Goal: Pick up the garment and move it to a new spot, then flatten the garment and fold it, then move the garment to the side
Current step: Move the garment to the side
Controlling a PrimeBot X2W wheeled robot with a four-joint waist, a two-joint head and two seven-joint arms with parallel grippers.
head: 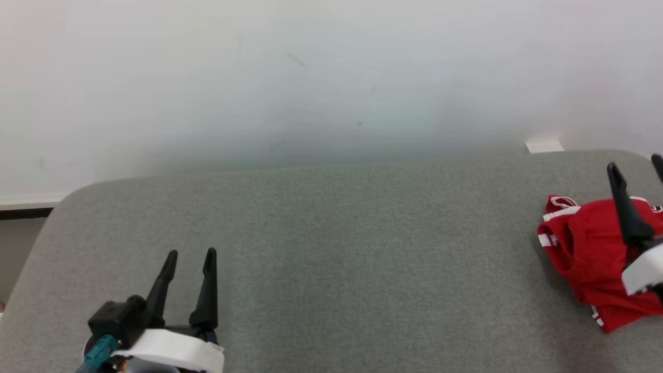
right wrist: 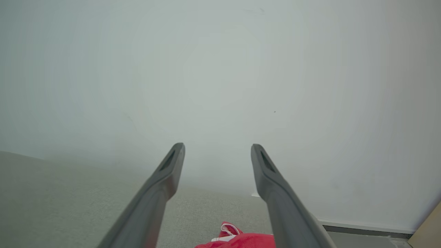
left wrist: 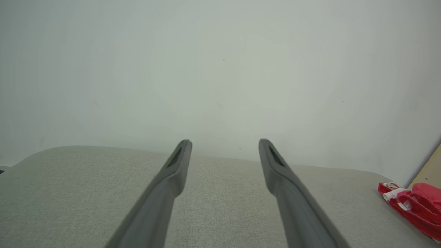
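A pale wall [head: 331,77] spans the head view from 9 to 3 o'clock. Below it lies a grey cloth-covered table [head: 362,259] with rounded far corners. The garment [head: 585,248], red with white stripes, sits bunched on the table's right part at about 4 o'clock. It also shows at 4 o'clock in the left wrist view [left wrist: 417,203] and at 6 o'clock in the right wrist view [right wrist: 241,239].

The left gripper [head: 190,254] hangs at 7 o'clock, fingers spread and empty, well apart from the garment. The right gripper [head: 635,162] is at 3 o'clock with its fingers wide and gripping nothing. One finger crosses in front of the red cloth.
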